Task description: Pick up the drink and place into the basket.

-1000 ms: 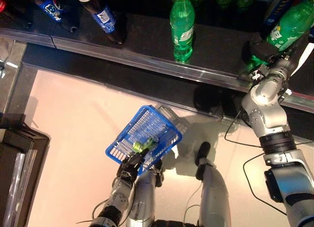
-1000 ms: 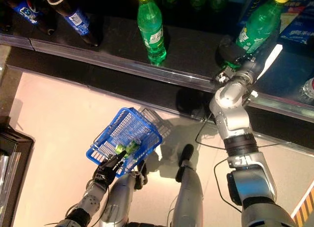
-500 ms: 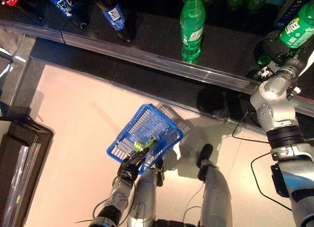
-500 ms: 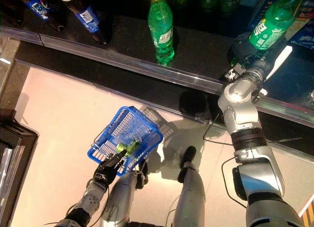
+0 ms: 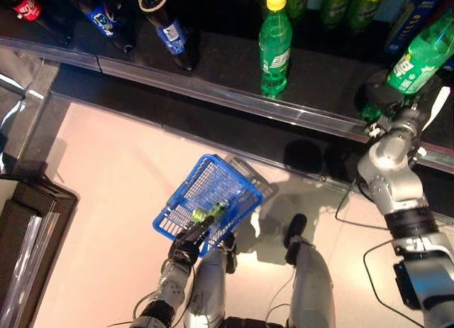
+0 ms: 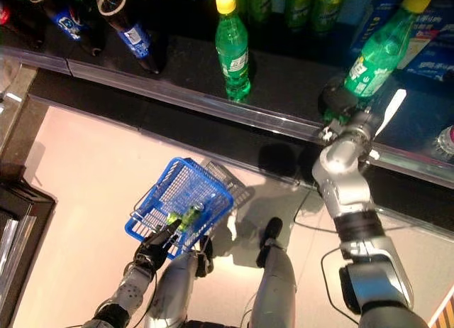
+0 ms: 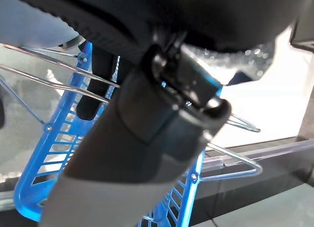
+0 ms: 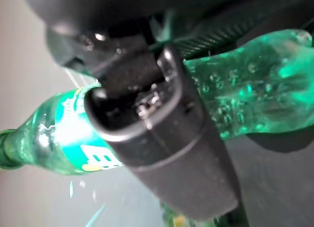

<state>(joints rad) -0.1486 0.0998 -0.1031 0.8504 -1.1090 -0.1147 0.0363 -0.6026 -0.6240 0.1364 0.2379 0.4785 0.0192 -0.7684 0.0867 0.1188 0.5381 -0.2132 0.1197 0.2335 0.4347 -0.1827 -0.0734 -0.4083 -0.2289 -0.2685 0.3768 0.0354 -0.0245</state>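
Note:
My right hand (image 5: 374, 99) is shut on a green drink bottle (image 5: 420, 57) with a yellow cap at the right end of the dark shelf (image 5: 213, 65). The bottle leans, cap up and away from me. In the right wrist view my thumb (image 8: 162, 138) lies across the bottle (image 8: 250, 99). My left hand (image 5: 186, 246) is shut on the thin wire handles (image 7: 49, 72) of the blue basket (image 5: 213, 182), which hangs low in front at the left. A small green drink (image 5: 210, 212) lies inside it.
Another green bottle (image 5: 274, 47) stands upright mid-shelf. Dark bottles with blue labels (image 5: 167, 26) stand at the back left, more green bottles (image 5: 333, 1) behind. The shelf's metal front edge (image 5: 234, 101) runs across. A dark cabinet (image 5: 32, 221) stands on the floor at the left.
The whole picture has shifted, so the camera has moved. My right hand has just shut on the green bottle. The basket hangs as before.

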